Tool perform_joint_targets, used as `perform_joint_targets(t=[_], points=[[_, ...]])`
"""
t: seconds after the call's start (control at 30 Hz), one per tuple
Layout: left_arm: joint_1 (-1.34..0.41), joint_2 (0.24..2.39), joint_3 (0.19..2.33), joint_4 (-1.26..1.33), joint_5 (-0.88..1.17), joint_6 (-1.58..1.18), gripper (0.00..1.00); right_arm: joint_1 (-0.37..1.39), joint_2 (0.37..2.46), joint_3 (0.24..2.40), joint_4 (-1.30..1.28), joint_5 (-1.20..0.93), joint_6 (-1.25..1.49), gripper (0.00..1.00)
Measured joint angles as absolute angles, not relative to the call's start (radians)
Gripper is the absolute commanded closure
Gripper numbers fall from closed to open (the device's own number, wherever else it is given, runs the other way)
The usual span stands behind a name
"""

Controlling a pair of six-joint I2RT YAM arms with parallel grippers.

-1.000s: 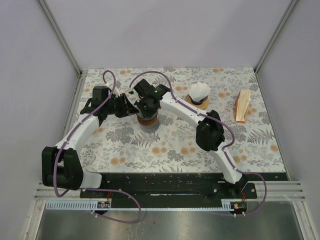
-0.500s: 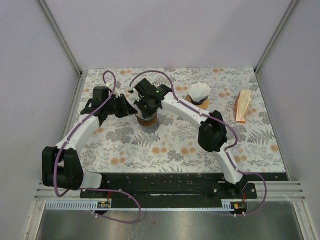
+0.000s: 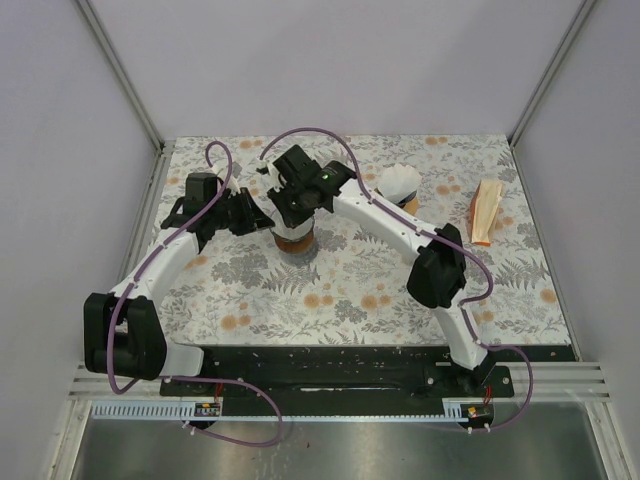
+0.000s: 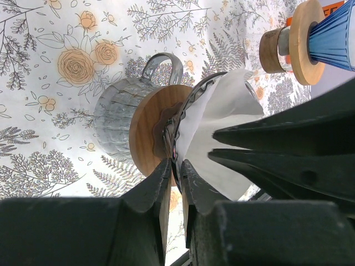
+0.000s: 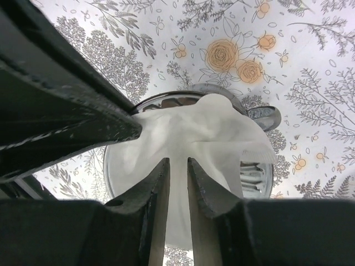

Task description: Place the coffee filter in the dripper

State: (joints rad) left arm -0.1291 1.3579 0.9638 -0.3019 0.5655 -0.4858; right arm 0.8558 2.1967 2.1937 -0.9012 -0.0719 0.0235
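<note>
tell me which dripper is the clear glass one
The dripper with the curved handle, holding the white filter: its ribbed body is see-through. The other dripper, off to its right, is blue.

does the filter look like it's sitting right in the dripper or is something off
The coffee filter is in the glass dripper but looks crumpled rather than seated flat: one corner flops out over the rim near the handle. Nothing spilled or broken shows.
</note>
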Motion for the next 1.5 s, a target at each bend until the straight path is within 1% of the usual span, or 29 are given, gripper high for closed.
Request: perform_joint_targets(t=[0.27,0.5,0.6,0.67,0.77,0.83,0.87,1.0,1.07,1.17,1.23,1.27,1.3,1.33,1.37,1.4,1.43,1.5], points=[[-0.129,1.358,0.964,-0.302,0.561,-0.48,0.83,0.855,2.107,2.181,-0.888,-0.038,0.02,0.63],[-0.129,1.358,0.964,-0.302,0.559,-0.479,0.82,0.814,1.993,2.011,-0.802,-0.001,0.055,0.53],[-0.129,1.358,0.964,-0.302,0.556,-0.479,0.82,0.795,1.984,1.944,-0.764,-0.012,0.061,0.43],[-0.129,1.358,0.964,-0.302,0.555,-0.479,0.82,0.791,1.984,1.912,-0.749,-0.02,0.064,0.38],[-0.129,1.358,0.964,-0.302,0.553,-0.479,0.82,0.792,1.985,1.901,-0.743,-0.02,0.061,0.37],[-0.129,1.358,0.964,-0.302,0.553,-0.479,0.82,0.792,1.985,1.905,-0.731,-0.015,0.057,0.39],[-0.129,1.358,0.964,-0.302,0.553,-0.479,0.82,0.792,1.989,1.909,-0.727,-0.012,0.056,0.42],[-0.129,1.357,0.964,-0.302,0.551,-0.479,0.82,0.789,2.029,1.949,-0.721,-0.008,0.043,0.65],[-0.129,1.358,0.964,-0.302,0.549,-0.478,0.82,0.788,2.048,1.954,-0.721,-0.003,0.037,0.74],[-0.129,1.358,0.963,-0.302,0.546,-0.475,0.82,0.783,2.061,1.954,-0.722,-0.007,0.033,0.86],[-0.129,1.358,0.964,-0.304,0.545,-0.474,0.82,0.78,2.062,1.956,-0.712,-0.024,0.035,0.87],[-0.129,1.358,0.963,-0.307,0.542,-0.472,0.82,0.779,2.062,1.959,-0.706,-0.029,0.035,0.84],[-0.129,1.358,0.963,-0.309,0.542,-0.472,0.82,0.778,2.062,1.96,-0.7,-0.036,0.033,0.76],[-0.128,1.358,0.963,-0.31,0.541,-0.471,0.82,0.778,2.062,1.96,-0.696,-0.043,0.033,0.61],[-0.128,1.358,0.963,-0.31,0.541,-0.471,0.82,0.778,2.062,1.96,-0.696,-0.047,0.03,0.53],[-0.128,1.358,0.963,-0.31,0.541,-0.471,0.82,0.778,2.062,1.96,-0.697,-0.051,0.015,0.47],[-0.128,1.358,0.963,-0.309,0.542,-0.471,0.82,0.778,2.062,1.96,-0.702,-0.055,0.006,0.43],[-0.128,1.358,0.963,-0.308,0.542,-0.471,0.82,0.778,2.063,1.96,-0.707,-0.068,-0.009,0.4]])
